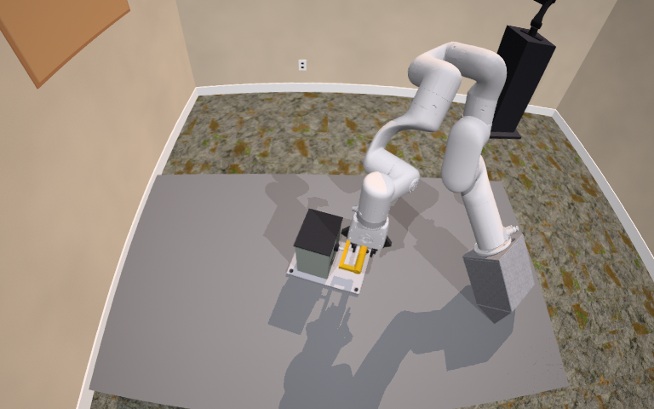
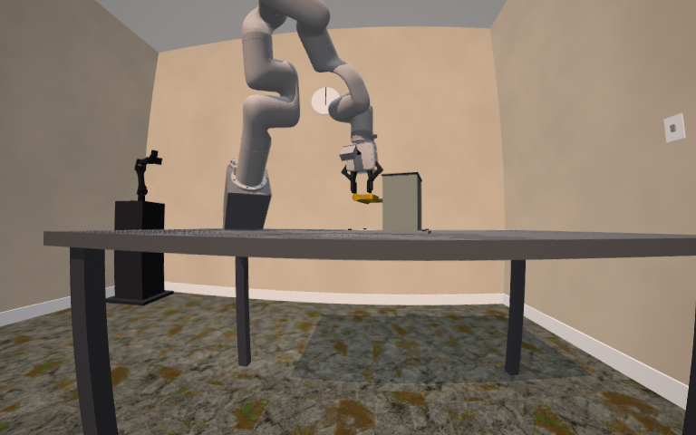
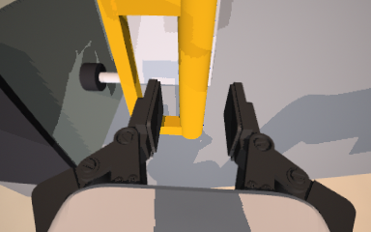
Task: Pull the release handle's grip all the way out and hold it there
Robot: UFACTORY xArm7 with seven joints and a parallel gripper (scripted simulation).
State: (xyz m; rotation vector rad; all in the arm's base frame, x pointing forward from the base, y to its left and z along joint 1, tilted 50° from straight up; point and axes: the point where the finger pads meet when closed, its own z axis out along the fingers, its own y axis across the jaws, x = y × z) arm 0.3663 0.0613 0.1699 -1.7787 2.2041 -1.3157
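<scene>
The release handle's yellow grip (image 1: 352, 260) sticks out from the right side of a dark grey housing (image 1: 315, 243) on a white baseplate (image 1: 328, 279). My gripper (image 1: 360, 250) points down over the grip. In the wrist view the thick yellow bar (image 3: 195, 68) runs between my two open fingers, with a gap on each side, and its near end lies between the pads. A thin side arm of the grip and a white rod (image 3: 113, 77) lead to the housing (image 3: 43, 72). In the side view my fingertips (image 2: 362, 188) stand at the top of the grip (image 2: 366, 198).
The housing (image 2: 401, 201) rises taller than the grip, close to the left of my fingers. My arm's grey base block (image 1: 499, 279) stands at the table's right side. A black stand (image 1: 523, 86) is on the floor behind the table.
</scene>
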